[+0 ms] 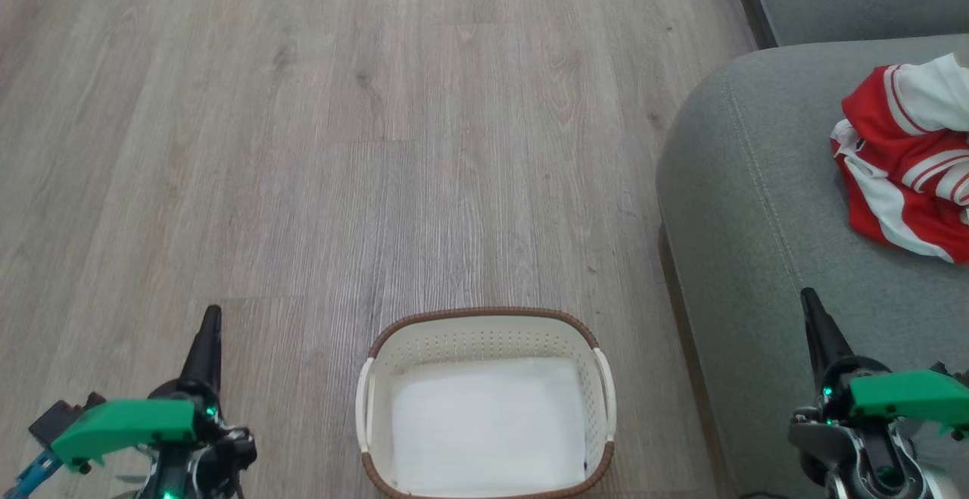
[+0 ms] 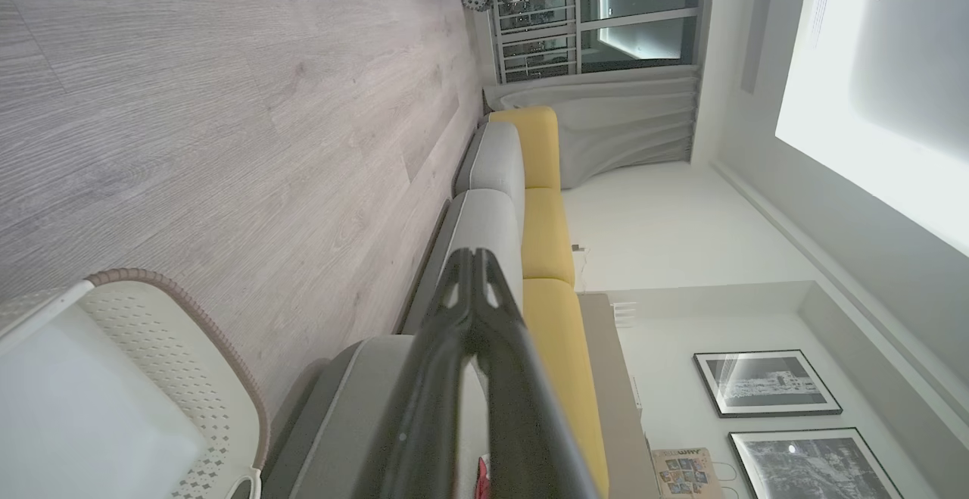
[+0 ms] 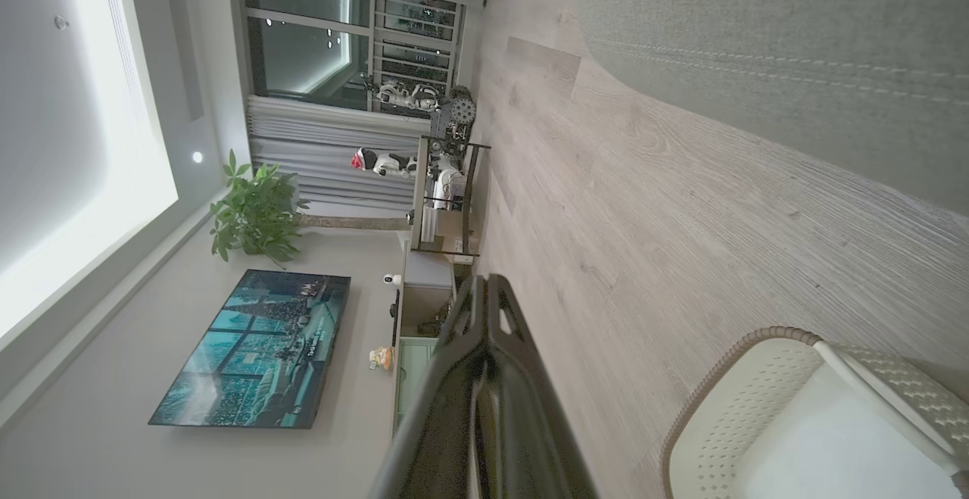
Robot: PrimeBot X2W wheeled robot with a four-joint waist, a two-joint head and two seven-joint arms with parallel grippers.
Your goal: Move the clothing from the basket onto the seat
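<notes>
I am holding my left claw [image 1: 212,317] low at the left of the head view, its two dark fingers pressed together into a single point and gripping nothing. My right claw [image 1: 808,304] is hanging at the lower right in the same way, fingers together and clamping nothing, its tip showing against the seat [image 1: 757,204].

The clothing [image 1: 908,173] is lying crumpled on the seat at the right edge of the head view. It is red with white panels and stripes and is partly cut off by the frame. It is sitting well apart from both claws and from the basket [image 1: 484,336].

The basket is standing on the pale wooden floor [image 1: 341,143] between my two claws, near the seat's rounded edge. Its brown rim, perforated cream walls and white side handles are showing, and its white bottom is lying open to view.

In the left wrist view my joined fingers are pointing along the sofa, where yellow back cushions [image 2: 545,234] are lining the grey ones and framed pictures [image 2: 764,382] are hanging on the wall. In the right wrist view my closed fingers are pointing towards a television [image 3: 257,347] and a plant [image 3: 257,215]. There a corner of the basket is showing at the lower right and the seat's stitched seam is running across the top.
</notes>
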